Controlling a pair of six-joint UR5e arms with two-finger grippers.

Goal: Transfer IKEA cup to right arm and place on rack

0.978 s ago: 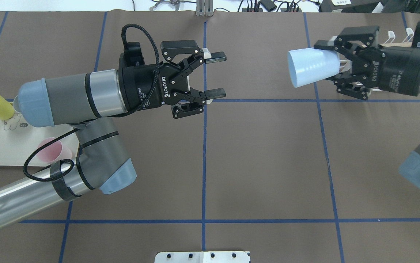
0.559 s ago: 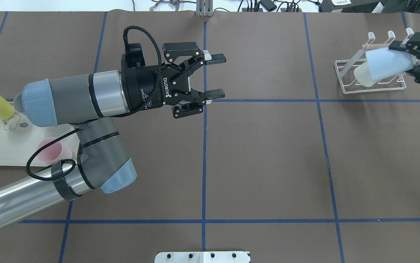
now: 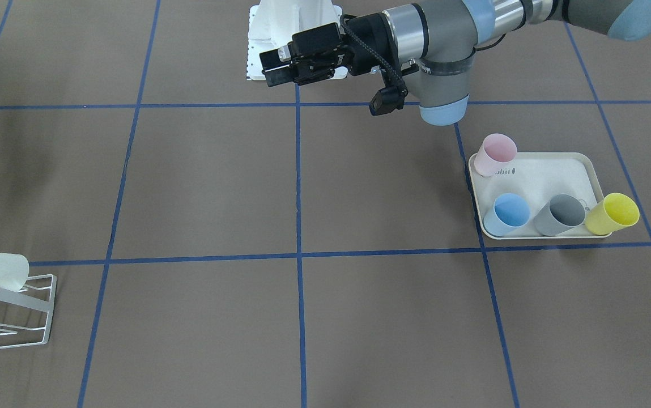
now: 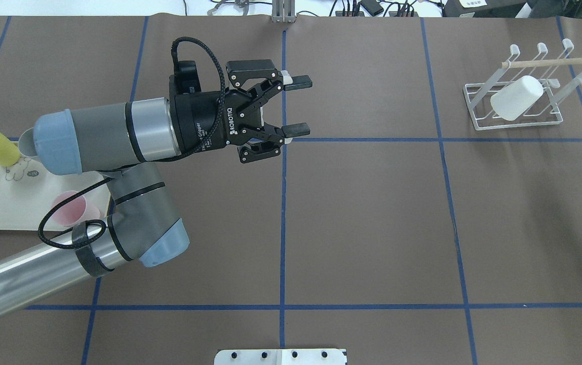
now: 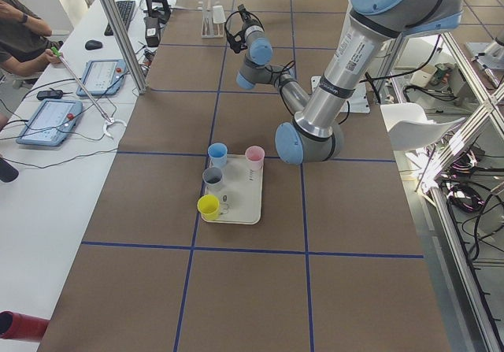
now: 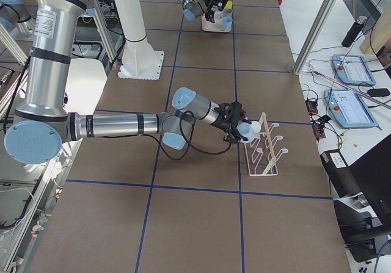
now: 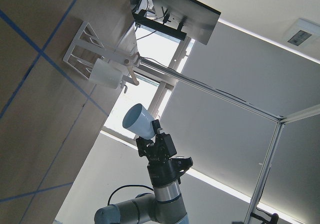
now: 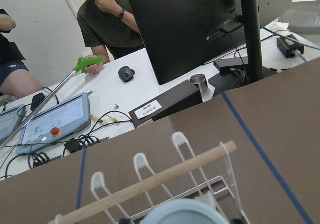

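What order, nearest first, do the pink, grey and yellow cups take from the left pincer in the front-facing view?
1. Pink cup, tray's robot-side corner, closest to the left pincer.
2. Grey cup, tray's operator-side edge.
3. Yellow cup, tray's outermost corner.

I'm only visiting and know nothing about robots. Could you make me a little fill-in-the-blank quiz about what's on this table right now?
1. The lone cup on the rack is coloured ____.
2. The held cup in the right gripper is pale ____.
3. The left gripper is open and holds ____.
4. On the tray, the yellow cup stands beside a ____ one.

Missing words: white; blue; nothing; grey.
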